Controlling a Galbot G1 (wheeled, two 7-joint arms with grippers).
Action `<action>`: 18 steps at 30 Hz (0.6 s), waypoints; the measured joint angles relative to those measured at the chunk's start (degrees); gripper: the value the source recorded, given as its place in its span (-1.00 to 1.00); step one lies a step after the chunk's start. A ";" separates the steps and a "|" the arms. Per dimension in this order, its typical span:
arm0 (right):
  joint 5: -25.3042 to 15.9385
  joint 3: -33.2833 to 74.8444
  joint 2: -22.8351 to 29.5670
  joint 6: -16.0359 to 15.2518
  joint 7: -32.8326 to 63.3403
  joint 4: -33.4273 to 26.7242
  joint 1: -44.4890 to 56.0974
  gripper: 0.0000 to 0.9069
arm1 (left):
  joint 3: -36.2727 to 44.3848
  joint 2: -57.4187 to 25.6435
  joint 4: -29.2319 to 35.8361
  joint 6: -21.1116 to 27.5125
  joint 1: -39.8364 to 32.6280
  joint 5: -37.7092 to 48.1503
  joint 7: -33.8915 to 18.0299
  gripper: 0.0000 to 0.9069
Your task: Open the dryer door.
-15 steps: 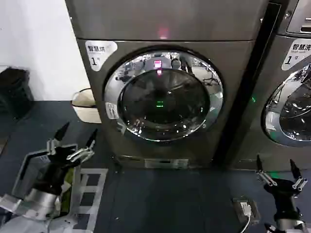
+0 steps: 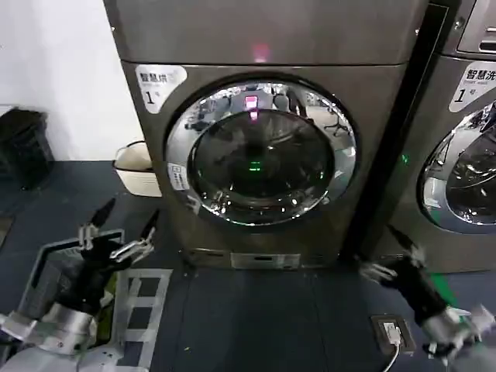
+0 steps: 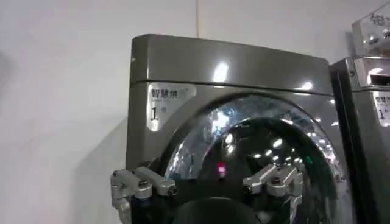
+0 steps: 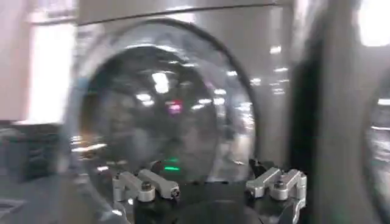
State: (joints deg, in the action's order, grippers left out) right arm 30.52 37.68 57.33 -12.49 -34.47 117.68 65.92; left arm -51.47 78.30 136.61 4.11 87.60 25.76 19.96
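Observation:
The dryer (image 2: 263, 46) is a dark grey-bronze front-loader with a white "1" sticker and a pink light. Its round dryer door (image 2: 261, 153) has a chrome ring around dark glass and sits shut against the front. In the head view my left gripper (image 2: 125, 219) is low on the left, open and holding nothing, well short of the machine. My right gripper (image 2: 389, 252) is low on the right, open and empty, near the dryer's lower right corner. The door also fills the left wrist view (image 3: 256, 152) and the right wrist view (image 4: 161, 109), beyond the open left gripper (image 3: 209, 182) and right gripper (image 4: 210, 185).
A second grey machine (image 2: 465, 132) with its own chrome door stands at the right. A cream basket (image 2: 136, 167) sits on the floor left of the dryer. A dark crate (image 2: 23, 143) is at far left. A small device with a cable (image 2: 391, 333) lies on the floor.
My right gripper has swung left and up toward the dryer's lower right corner. The left gripper has shifted slightly lower. The door is still shut.

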 joint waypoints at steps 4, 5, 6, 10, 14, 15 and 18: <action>0.23 -7.39 -0.85 0.40 0.86 -1.51 -6.51 1.00 | -0.41 0.04 0.79 -0.34 0.70 -0.02 0.04 1.00; 0.23 -9.30 -0.90 0.25 1.15 -1.80 -7.89 1.00 | -0.45 0.05 1.00 -0.44 0.95 -0.11 0.03 1.00; 0.23 -11.13 -0.93 0.17 1.38 -2.17 -9.21 1.00 | -0.51 0.05 1.19 -0.54 1.14 -0.18 0.03 1.00; -0.08 -17.63 -0.68 -0.32 2.76 -3.56 -13.87 1.00 | -0.60 0.15 2.13 -0.59 1.69 -0.38 0.02 1.00; -1.70 -22.79 0.90 -1.35 3.94 -5.52 -18.18 1.00 | -0.35 0.50 2.28 -1.41 2.46 -1.41 0.05 1.00; -2.22 -24.00 1.43 -1.36 4.05 -6.07 -19.33 1.00 | -0.26 0.53 2.33 -1.58 2.65 -1.41 0.06 1.00; -3.03 -27.41 2.64 -1.27 4.24 -7.94 -22.10 1.00 | -0.12 0.07 2.39 -1.62 2.85 -1.40 0.01 1.00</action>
State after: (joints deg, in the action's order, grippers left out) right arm 27.49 10.27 59.97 -13.76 -30.23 109.74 43.82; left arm -51.59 78.37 139.00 2.49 90.45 24.36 19.97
